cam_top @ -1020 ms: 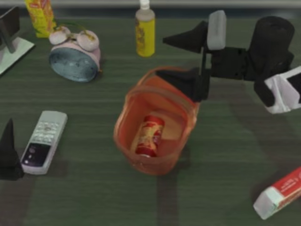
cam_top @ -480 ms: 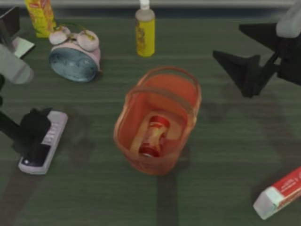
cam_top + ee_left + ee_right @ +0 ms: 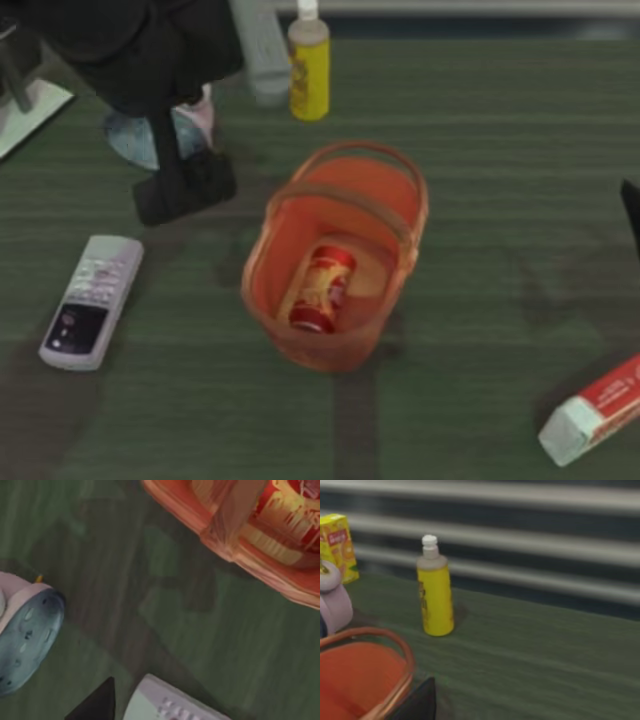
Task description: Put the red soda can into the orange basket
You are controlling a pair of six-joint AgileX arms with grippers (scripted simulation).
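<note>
The red soda can [image 3: 320, 288] is seen lying in the orange basket [image 3: 262, 262], mid-frame; neither pincer's opening can be told.

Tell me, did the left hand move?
Yes. The left hand swung up from over the remote control toward the alarm clock, nearer the orange basket.

A tall yellow plastic bottle with a white cap [image 3: 309, 68] stands upright at the far edge of the green table [image 3: 480, 200]. A pale grey remote control with a dark lower panel [image 3: 90, 301] lies flat on the left. A pink round alarm clock with a blue face [image 3: 22, 630] sits far left, partly hidden. A yellow-orange carton [image 3: 339, 546] stands beyond it. A red-and-white rectangular carton [image 3: 594, 408] lies near right.
</note>
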